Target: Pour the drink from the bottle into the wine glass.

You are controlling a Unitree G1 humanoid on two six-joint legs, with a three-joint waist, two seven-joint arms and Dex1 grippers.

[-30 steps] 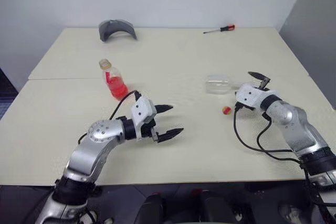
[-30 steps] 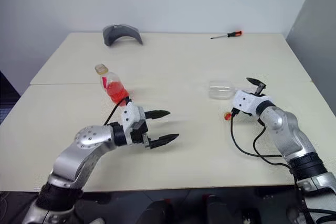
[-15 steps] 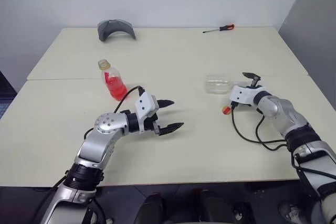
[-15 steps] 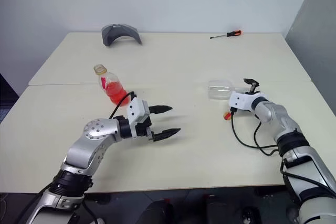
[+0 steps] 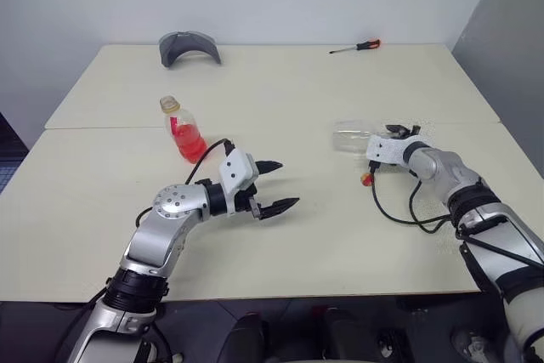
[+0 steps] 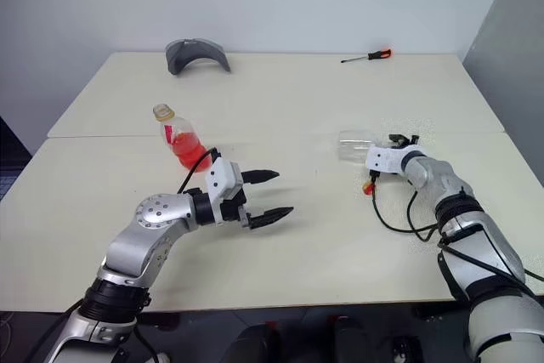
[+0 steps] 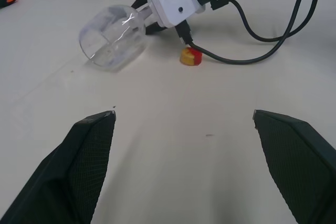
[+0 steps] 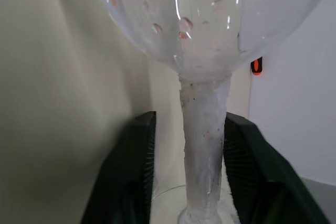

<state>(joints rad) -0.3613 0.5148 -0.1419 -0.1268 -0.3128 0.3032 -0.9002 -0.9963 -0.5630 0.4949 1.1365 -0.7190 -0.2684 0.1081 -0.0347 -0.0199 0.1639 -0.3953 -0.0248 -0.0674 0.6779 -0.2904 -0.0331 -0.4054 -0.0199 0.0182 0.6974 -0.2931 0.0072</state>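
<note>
Now right pincer (image 8: 186, 177) has closed around wine glass (image 5: 351, 137) stem.

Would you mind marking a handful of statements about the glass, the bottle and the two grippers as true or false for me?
1. The wine glass lies on its side on the table. True.
2. The bottle has its cap on. False: its neck is open, and the yellow-and-red cap lies on the table near the right arm.
3. The left gripper is open and holds nothing. True.
4. The right gripper has its fingers on either side of the bottle's neck. False: they flank the glass's stem.
5. The screwdriver lies beside the bottle. False: it lies at the far edge of the table.
</note>
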